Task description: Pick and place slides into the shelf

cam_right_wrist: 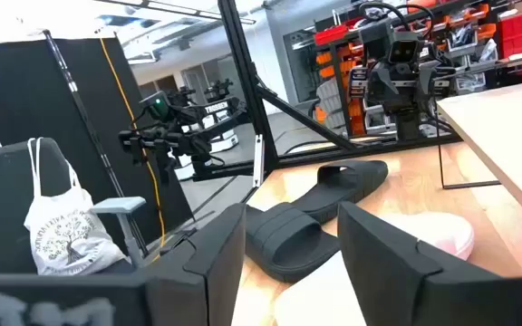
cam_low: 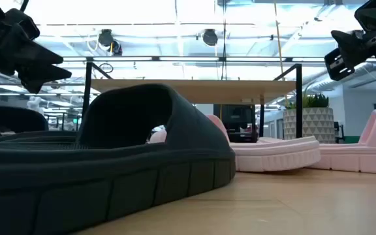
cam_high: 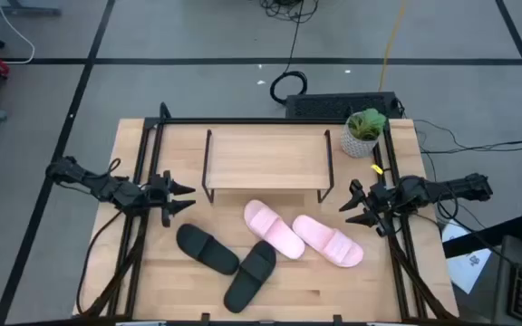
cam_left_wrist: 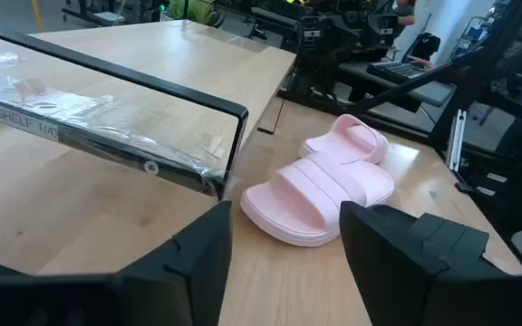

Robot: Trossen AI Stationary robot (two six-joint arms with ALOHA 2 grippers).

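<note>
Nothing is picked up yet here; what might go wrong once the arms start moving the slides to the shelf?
The two pale pink slides lie touching, so gripping one may drag the other. The matte black slides also sit close together. The low wood-topped wire shelf has thin black legs that a carried slide might catch. Left gripper and right gripper are both open, holding nothing.

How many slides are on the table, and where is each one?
4. Two black slides lie front-left of centre; two pink slides lie in front of the shelf. None looks hidden.
</note>
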